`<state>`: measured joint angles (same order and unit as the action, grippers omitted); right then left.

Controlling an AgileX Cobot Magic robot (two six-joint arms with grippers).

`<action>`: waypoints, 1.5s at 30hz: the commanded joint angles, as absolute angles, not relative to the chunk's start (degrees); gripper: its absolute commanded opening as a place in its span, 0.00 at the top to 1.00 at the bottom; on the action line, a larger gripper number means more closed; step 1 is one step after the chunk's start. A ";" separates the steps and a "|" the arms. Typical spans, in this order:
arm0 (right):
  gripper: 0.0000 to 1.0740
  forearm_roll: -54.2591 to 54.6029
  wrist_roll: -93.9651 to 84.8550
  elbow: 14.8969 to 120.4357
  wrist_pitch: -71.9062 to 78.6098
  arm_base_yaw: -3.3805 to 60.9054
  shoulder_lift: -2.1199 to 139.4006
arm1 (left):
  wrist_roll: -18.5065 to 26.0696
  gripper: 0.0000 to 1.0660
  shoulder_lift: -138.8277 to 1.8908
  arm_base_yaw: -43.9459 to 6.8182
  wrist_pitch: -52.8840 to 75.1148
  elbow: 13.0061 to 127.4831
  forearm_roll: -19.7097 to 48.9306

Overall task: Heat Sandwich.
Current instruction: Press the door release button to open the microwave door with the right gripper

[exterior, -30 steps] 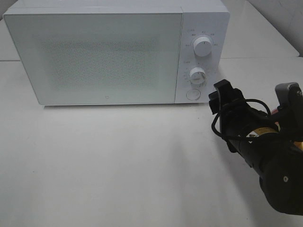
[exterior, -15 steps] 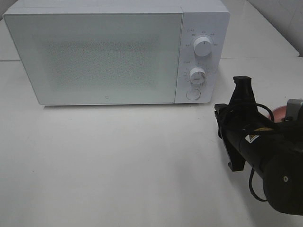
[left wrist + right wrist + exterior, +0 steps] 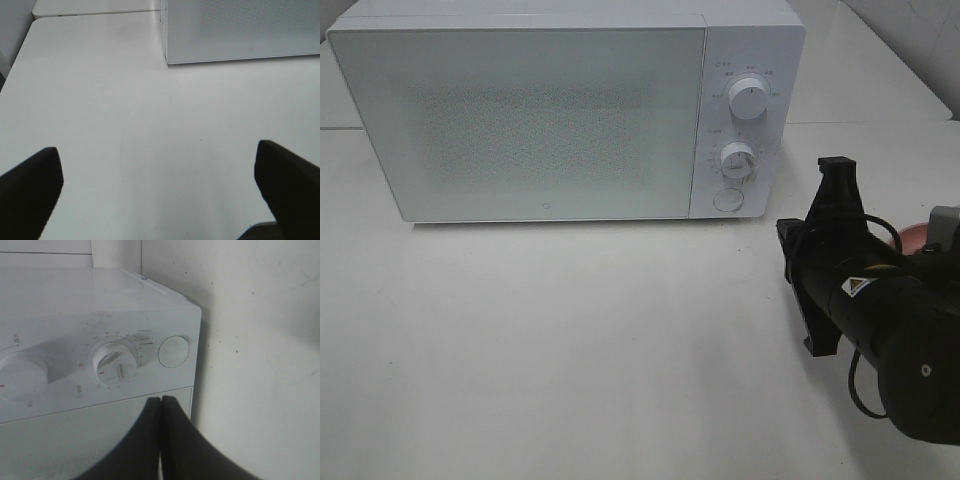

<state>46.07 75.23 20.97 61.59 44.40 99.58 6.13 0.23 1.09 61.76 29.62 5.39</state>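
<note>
The microwave is being recorded with its door shut, and nothing is being made out through the white door panel. The right gripper is being held with its jaws pressed together on nothing. It is sitting just in front of the microwave's control panel and pointing toward the round button beside the lower dial. The left gripper is being held wide and empty over the table, off the microwave's front left corner. The sandwich is not being seen in any view. Only a rim of pink plate is being glimpsed to the right of the microwave, behind the right arm, and whether the sandwich is lying there cannot be told. The task is being judged as barely begun: the door is yet to be opened, the sandwich loaded, the door closed and a dial set.
</note>
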 commanded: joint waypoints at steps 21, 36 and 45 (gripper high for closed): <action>1.00 33.29 82.91 34.61 55.58 37.41 111.73 | 6.13 0.06 1.38 1.26 61.19 29.68 5.44; 1.00 30.48 80.90 40.22 51.45 33.46 115.62 | 6.13 0.06 1.38 1.26 61.19 29.68 5.44; 1.00 30.02 79.87 44.58 50.53 31.40 118.66 | 6.13 0.06 1.38 1.26 61.19 29.68 5.44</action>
